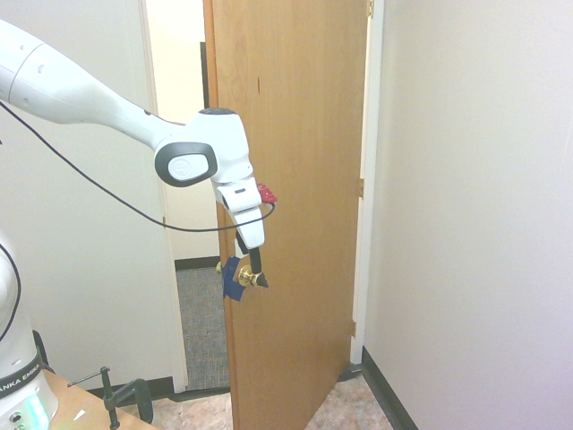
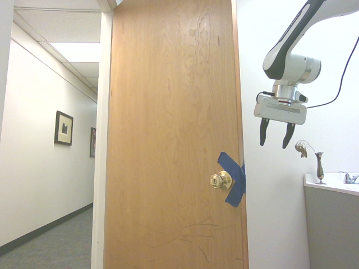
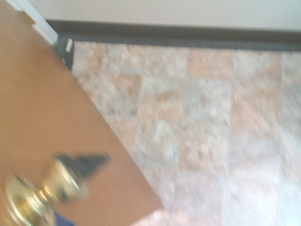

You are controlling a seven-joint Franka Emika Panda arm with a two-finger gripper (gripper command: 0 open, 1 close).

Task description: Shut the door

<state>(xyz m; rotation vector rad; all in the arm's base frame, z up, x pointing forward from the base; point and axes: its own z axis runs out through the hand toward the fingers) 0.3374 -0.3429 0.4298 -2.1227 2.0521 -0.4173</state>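
The black-fingered gripper (image 2: 276,134) hangs wide open, empty, near the orange-brown wood door (image 2: 168,134); a slim metal vase (image 2: 320,167) stands on the white counter (image 2: 331,182).

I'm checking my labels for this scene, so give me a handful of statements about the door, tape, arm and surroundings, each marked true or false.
1. The door stands open. True.
2. The tape by the knob is red. False: it is blue.
3. The gripper has its two fingers spread apart. True.
4. The vase stands on the floor. False: it stands on the white counter.
5. A framed picture hangs on the hallway wall. True.
6. The knob is black plastic. False: it is shiny and brass-colored.
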